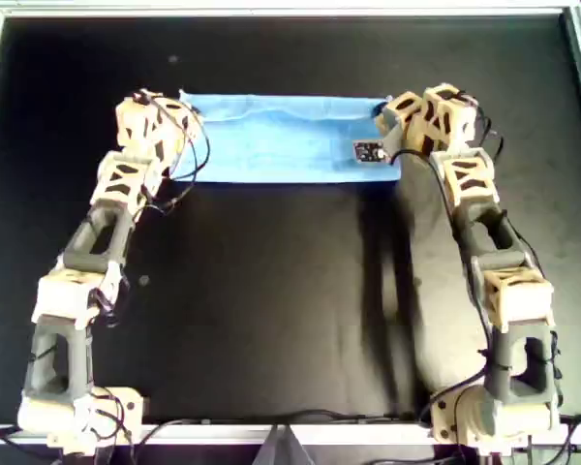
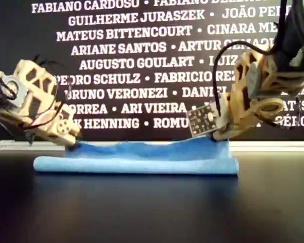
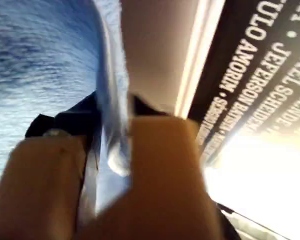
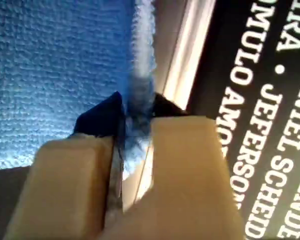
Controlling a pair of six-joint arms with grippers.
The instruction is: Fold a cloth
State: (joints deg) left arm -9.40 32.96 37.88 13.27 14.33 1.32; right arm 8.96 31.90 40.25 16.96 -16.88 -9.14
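1. We find the cloth (image 1: 286, 140) lying as a wide blue band across the far part of the black table (image 1: 290, 310), around 12 o'clock in the overhead view. In the exterior view it sits in two layers, so we judge one fold already made.

2. Our left gripper (image 3: 112, 145) has its jaws closed on a thin edge of the cloth; in the overhead view it sits at the band's 9 o'clock end (image 1: 179, 111).

3. Our right gripper (image 4: 135, 125) is likewise pinched shut on a cloth edge, at the band's 3 o'clock end (image 1: 385, 111) in the overhead view.

4. Risk, as we judge it: each grip holds only a narrow strip near the edge. An uneven pull could slip the fabric out of one grip, and the top layer would collapse or skew.

5. Another risk: if we open the two grippers at different times, the upper edge may land out of line with the layer below.

6. Edges: the far metal rail (image 1: 271, 10) runs near the cloth toward 12 o'clock, leaving little room there.

7. Open room: the table toward 6 o'clock, between our arms, looks bare, so there is plenty of space on that side.
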